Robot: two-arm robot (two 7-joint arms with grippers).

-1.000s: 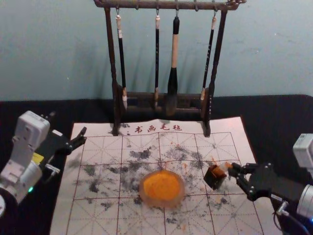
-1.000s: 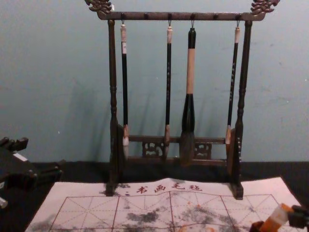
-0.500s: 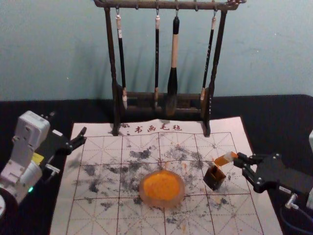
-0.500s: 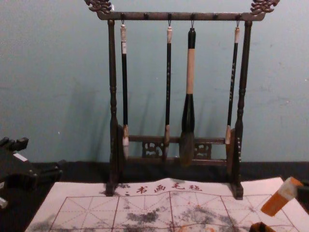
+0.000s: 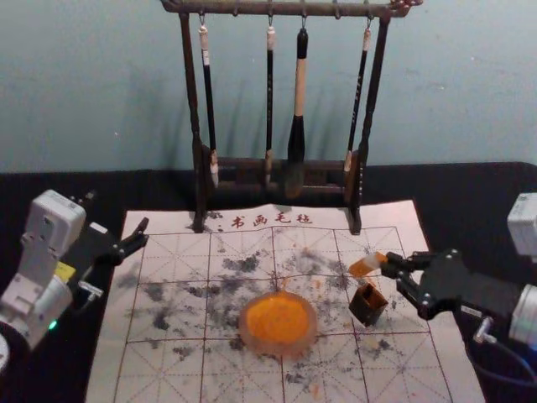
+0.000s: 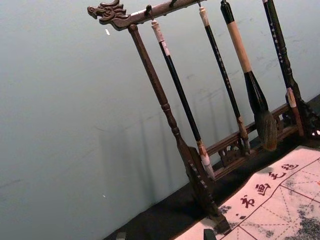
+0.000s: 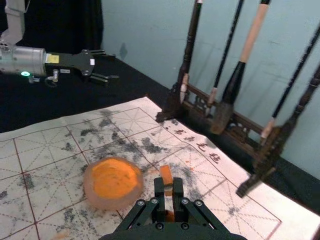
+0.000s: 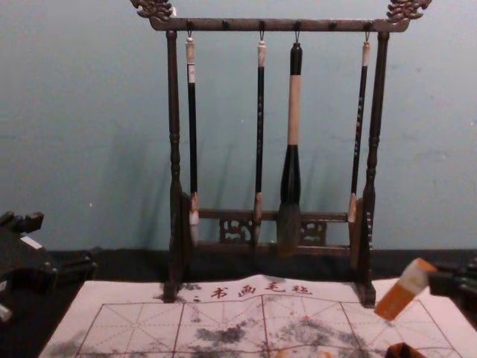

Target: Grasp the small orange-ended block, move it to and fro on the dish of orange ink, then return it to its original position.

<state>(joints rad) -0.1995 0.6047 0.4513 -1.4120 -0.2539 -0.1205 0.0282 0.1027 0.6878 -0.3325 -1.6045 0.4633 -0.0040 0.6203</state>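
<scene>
My right gripper [image 5: 391,265] is shut on the small orange-ended block [image 5: 366,266], holding it tilted above and behind a small dark open box [image 5: 367,305]. In the right wrist view the block [image 7: 166,175] sticks out between the fingertips of the right gripper [image 7: 168,189]. The chest view has the block [image 8: 401,294] slanting, orange end low, clear of the mat. The dish of orange ink [image 5: 278,323] rests on the mat left of the box. My left gripper [image 5: 141,237] is parked open at the mat's left edge.
A dark wooden rack [image 5: 362,168] with several hanging brushes stands at the mat's back edge. The marked white mat [image 5: 168,369] lies on a black tabletop, with the wall behind.
The right gripper has lifted the block up out of the dark box and then carried it left toward the dish's side. The left arm has stayed still.
</scene>
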